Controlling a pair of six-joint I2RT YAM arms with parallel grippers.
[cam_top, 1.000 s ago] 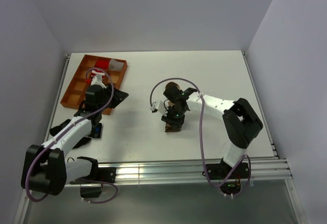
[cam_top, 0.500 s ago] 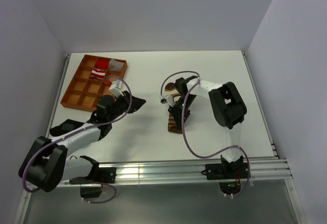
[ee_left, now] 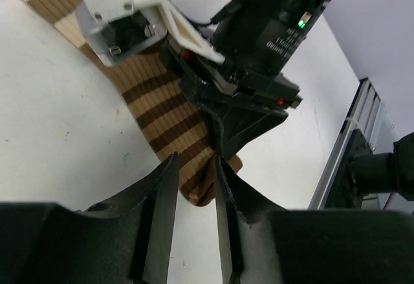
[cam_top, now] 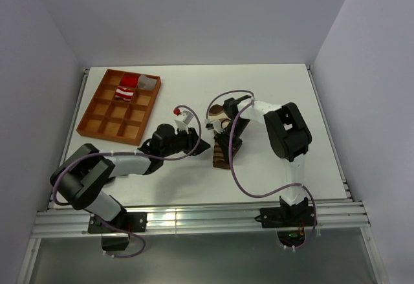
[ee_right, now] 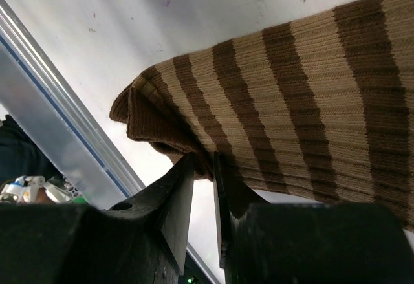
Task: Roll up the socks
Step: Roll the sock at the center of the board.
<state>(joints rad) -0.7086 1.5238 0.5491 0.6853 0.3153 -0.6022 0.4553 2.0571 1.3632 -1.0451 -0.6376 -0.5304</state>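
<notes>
The dark-brown-and-tan sock lies mid-table, partly folded. My right gripper stands over it, shut on a folded dark edge of it; the right wrist view shows the fingertips pinching that fold of the sock. My left gripper reaches in from the left. In the left wrist view its jaws are slightly apart, with the rounded end of the sock just between the tips. The right gripper's body sits right behind. The red-and-white sock lies in the orange tray.
The orange compartment tray sits at the back left, with a whitish piece in the cell beside the red sock. Metal rails run along the near table edge. The two grippers are nearly touching.
My left arm swung from the tray rightward across the table to the brown sock. My right gripper stayed on the sock, its arm folding more upright over it.
</notes>
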